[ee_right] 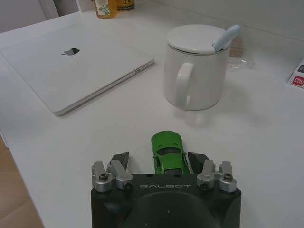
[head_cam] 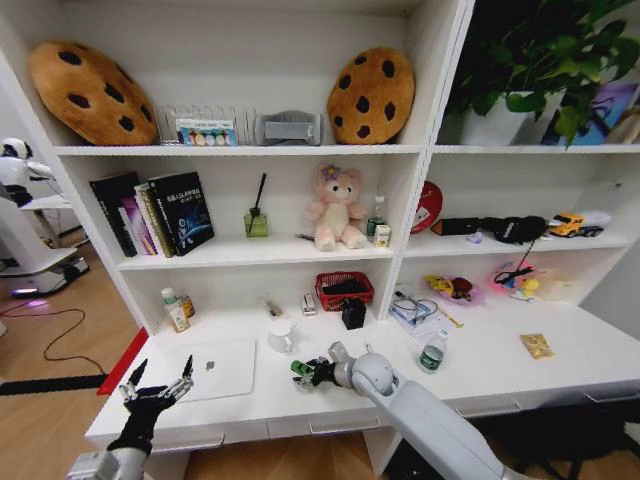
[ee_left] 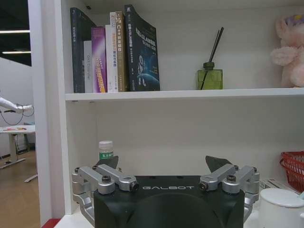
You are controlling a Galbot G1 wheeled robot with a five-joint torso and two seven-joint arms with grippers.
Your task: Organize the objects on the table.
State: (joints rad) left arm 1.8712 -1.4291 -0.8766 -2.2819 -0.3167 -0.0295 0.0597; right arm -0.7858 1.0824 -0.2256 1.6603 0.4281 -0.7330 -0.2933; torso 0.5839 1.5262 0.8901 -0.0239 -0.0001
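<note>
A tiny green toy car [ee_right: 167, 151] rests on the white table [ee_right: 61, 156], and my right gripper [ee_right: 158, 158] is open around it, one finger on each side and neither touching. In the head view the car [head_cam: 299, 368] lies just ahead of that gripper [head_cam: 312, 373], right of the shut silver laptop [head_cam: 215, 368]. Over the table's front left corner my left gripper [head_cam: 157, 383] hangs open with nothing in it; its wrist view has the gripper [ee_left: 164, 164] facing the shelving. A green-capped clear bottle [head_cam: 432, 355] and a yellow packet [head_cam: 537, 346] sit on the table's right half.
A white lidded mug [ee_right: 194, 66] with a spoon stands close beyond the car, and the laptop [ee_right: 71, 66] lies beside it. A red mesh basket [head_cam: 344, 290] and a black box [head_cam: 353, 313] stand at the back. Two small bottles [head_cam: 177, 312] are at the back left.
</note>
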